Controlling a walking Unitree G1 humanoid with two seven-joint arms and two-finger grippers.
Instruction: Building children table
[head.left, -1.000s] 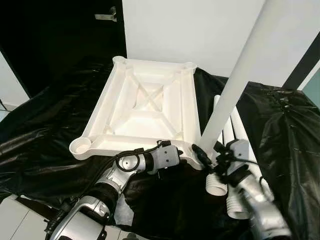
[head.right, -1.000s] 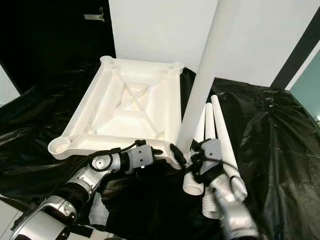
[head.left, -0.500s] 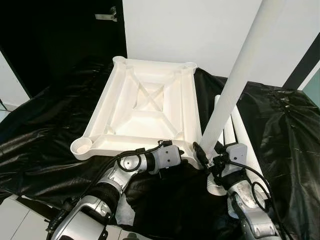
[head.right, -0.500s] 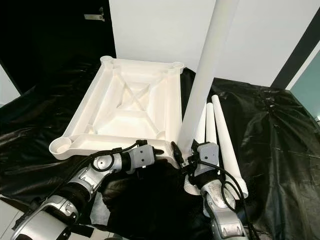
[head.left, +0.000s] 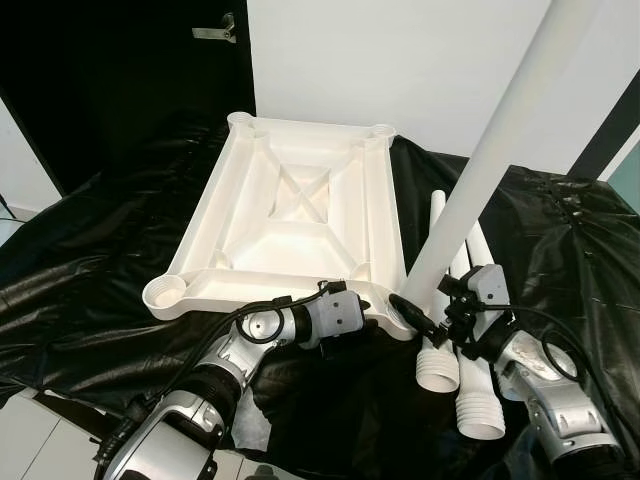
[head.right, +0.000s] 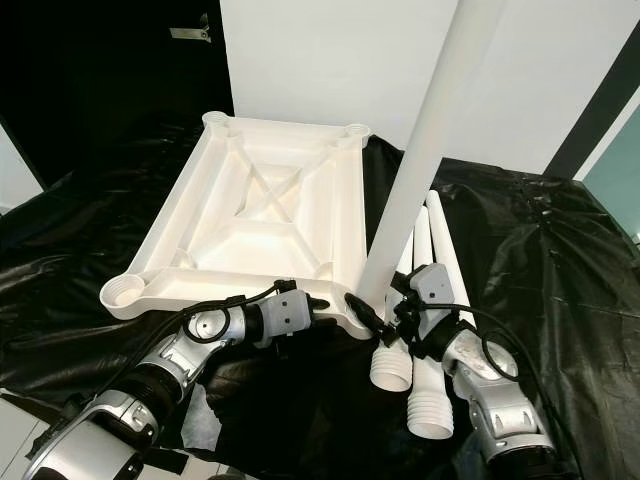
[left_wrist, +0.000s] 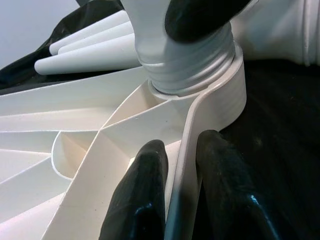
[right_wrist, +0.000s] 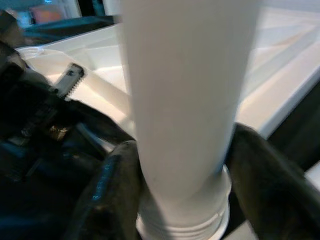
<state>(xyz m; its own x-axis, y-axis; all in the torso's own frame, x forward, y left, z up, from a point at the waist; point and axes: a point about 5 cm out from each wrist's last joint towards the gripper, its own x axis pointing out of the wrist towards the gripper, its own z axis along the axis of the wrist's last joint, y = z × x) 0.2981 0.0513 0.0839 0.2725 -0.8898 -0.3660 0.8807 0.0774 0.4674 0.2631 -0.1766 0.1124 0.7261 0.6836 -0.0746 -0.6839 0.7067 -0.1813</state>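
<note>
The white tabletop (head.left: 290, 225) lies upside down on black plastic sheeting (head.left: 90, 270), ribs up, with a round socket at each corner. The left pincer (left_wrist: 177, 195) is pressed together on the thin rim of the tabletop, one finger on either side of the edge, right beside the near corner socket (left_wrist: 220, 95). In that socket stands the table leg (head.left: 480, 170), its threaded foot sunk part way into the ring just ahead of the left pincer's fingertips.

The right pincer (head.left: 435, 318) is pinching the leg low down, just above the threads, one finger on each side of the tube. Compared with a second ago the right wrist has swung round the leg: its body sat below and in front of the socket, and now lies out to the far side, with the forearm turned outward. The leg also leans slightly more. This reads as a screwing turn, so the leg is probably being threaded home; some threads are visible above the ring, so it does not look fully seated.

Three spare legs (head.left: 465, 300) lie on the sheeting just beyond the right pincer, ribbed ends toward the robot, and the other three sockets are empty, so most of the build appears to remain.

No brand, label or writing can be read on any part.
</note>
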